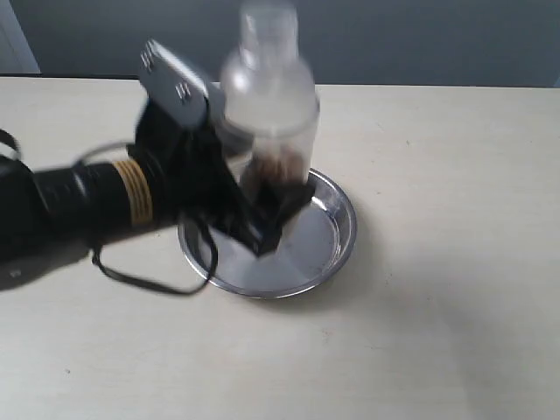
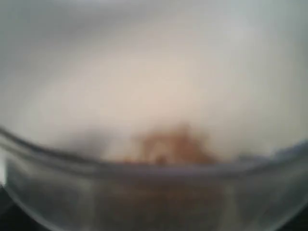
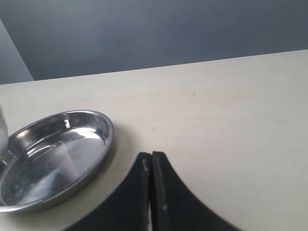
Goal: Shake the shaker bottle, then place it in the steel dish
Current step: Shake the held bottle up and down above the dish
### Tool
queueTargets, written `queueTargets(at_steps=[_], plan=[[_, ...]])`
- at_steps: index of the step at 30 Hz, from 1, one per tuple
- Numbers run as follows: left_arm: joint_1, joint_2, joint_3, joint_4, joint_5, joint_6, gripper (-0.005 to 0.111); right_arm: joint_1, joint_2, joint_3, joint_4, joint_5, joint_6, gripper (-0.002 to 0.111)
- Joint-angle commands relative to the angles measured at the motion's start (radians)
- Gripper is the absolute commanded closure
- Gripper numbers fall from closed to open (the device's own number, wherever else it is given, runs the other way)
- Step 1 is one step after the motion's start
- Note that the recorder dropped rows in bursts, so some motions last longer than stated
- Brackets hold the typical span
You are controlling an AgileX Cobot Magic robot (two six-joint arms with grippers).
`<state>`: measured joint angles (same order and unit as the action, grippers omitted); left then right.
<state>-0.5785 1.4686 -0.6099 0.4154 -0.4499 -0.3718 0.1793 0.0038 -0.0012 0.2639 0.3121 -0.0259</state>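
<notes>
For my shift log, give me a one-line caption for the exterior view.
Left gripper holds the blurred shaker bottle upright over the steel dish on the pale table.

Item: shaker bottle (image 2: 159, 86). We see it fill the left wrist view, blurred, pale and frosted. Brownish granules (image 2: 168, 147) show inside, touching a curved translucent band (image 2: 154, 169).

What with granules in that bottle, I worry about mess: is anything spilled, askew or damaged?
Nothing stands out. The left gripper holds the bottle upright over the dish. The granules sit inside it, and none show on the dish or table. The bottle's blur suggests shaking, not damage.
</notes>
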Motion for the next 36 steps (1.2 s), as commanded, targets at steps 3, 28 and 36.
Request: queueTargets(at_steps=[3,28,36], plan=[[-0.032,-0.161,-0.105,-0.053,-0.036,0.088,0.107,0.000,-0.004,0.001,0.001,-0.007,0.000,0.109],[-0.050,0.000,-0.024,-0.462,-0.027,0.372,0.107,0.000,-0.004,0.001,0.001,-0.007,0.000,0.109],[-0.089,-0.096,-0.085,-0.479,-0.038,0.456,0.107,0.000,-0.004,0.001,0.001,-0.007,0.000,0.109]])
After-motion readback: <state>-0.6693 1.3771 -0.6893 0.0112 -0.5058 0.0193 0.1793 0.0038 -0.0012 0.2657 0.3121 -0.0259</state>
